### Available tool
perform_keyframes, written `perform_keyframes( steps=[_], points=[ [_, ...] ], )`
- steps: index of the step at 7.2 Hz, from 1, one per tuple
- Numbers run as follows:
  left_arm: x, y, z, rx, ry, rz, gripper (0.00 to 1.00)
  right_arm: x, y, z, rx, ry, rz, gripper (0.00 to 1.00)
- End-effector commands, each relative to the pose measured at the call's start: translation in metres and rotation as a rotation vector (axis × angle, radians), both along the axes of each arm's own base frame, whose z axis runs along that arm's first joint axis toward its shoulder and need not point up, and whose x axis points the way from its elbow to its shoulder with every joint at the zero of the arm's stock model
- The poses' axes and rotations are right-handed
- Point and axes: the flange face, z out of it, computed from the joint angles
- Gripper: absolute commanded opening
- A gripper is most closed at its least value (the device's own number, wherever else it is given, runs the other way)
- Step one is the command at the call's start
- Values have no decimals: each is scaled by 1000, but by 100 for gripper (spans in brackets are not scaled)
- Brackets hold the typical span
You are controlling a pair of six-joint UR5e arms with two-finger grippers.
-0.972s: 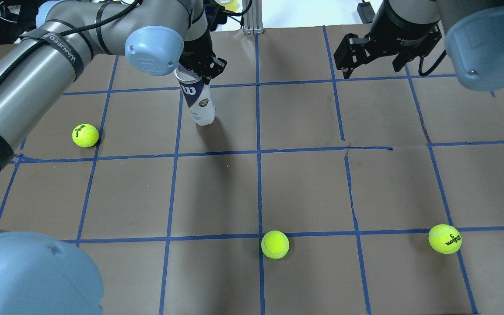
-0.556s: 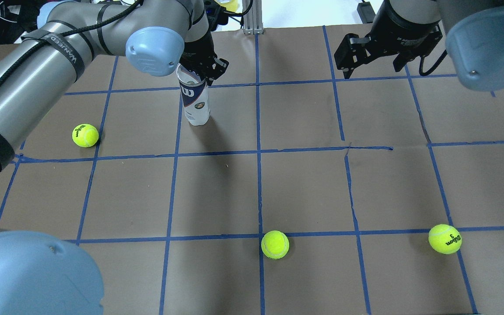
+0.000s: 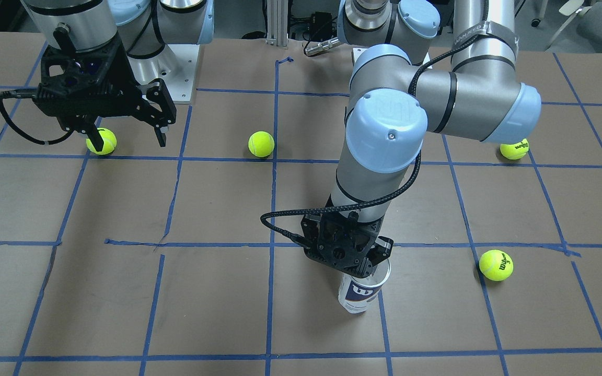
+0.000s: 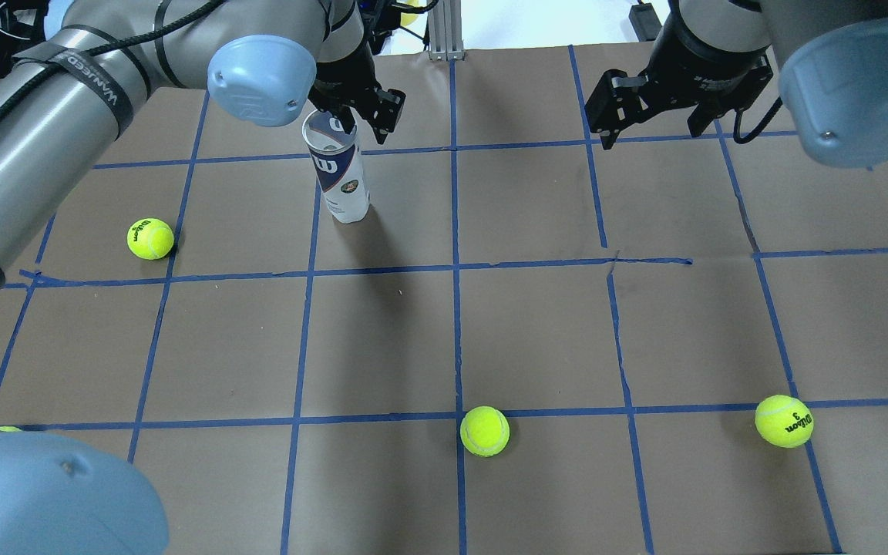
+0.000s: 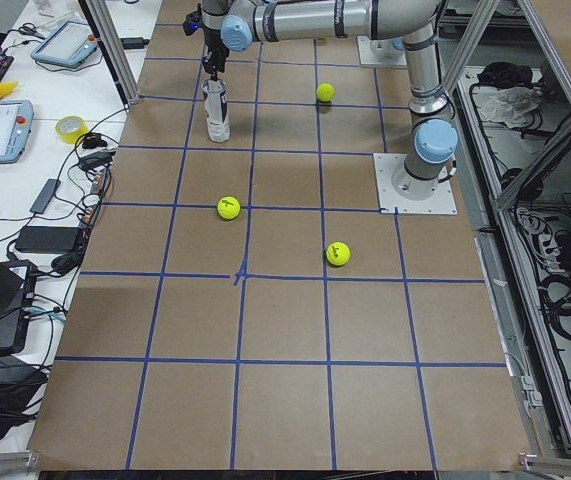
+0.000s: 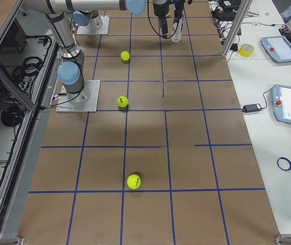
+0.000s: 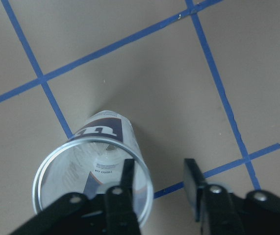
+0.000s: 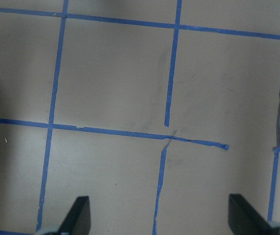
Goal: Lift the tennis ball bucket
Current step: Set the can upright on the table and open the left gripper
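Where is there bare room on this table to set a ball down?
Widest: the centre squares between the tennis ball bucket and the middle tennis ball. Also free under the right gripper. Crowded at the bucket, where the left gripper straddles its rim.

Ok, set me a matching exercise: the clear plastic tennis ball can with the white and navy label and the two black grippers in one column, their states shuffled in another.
Column one:
1. tennis ball bucket, clear plastic cylinder, white and navy label
2. left gripper, black, two-fingered
3. right gripper, black, two-fingered

Column two:
A. open wide, empty, far from any rim
B. upright on the brown table, top open
C. open, close over a clear rim

Pairs: 1-B, 2-C, 3-A.
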Motion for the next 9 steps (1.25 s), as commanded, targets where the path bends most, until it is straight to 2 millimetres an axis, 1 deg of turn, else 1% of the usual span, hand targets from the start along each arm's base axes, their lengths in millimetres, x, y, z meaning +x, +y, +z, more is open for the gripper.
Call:
perform_keyframes(
  steps=[1,2,3,4,5,6,7,8,9],
  points=[
    [4,6,19,-3,0,4,87,-3,5,-18,35,2,-10,100],
    [7,10,28,5,-4,7,97,-4,9,-13,26,8,-13,100],
    [9,17,41,20,-7,10,100,-4,15,-9,40,7,-15,100],
    [17,26,61,40,-11,26,100,-3,15,-9,43,4,-16,100],
    [50,32,78,78,-12,76,100,-4,17,-10,52,6,-16,100],
    [92,42,98,123,-16,143,100,-3,16,-10,49,5,-15,100],
    [120,53,112,121,-23,188,100,-3,15,-8,34,5,-16,100],
    [143,63,122,130,-25,230,100,-3,15,-8,37,5,-15,100],
    [169,71,124,133,-12,276,100,-4,15,-9,40,6,-16,100]
  ],
)
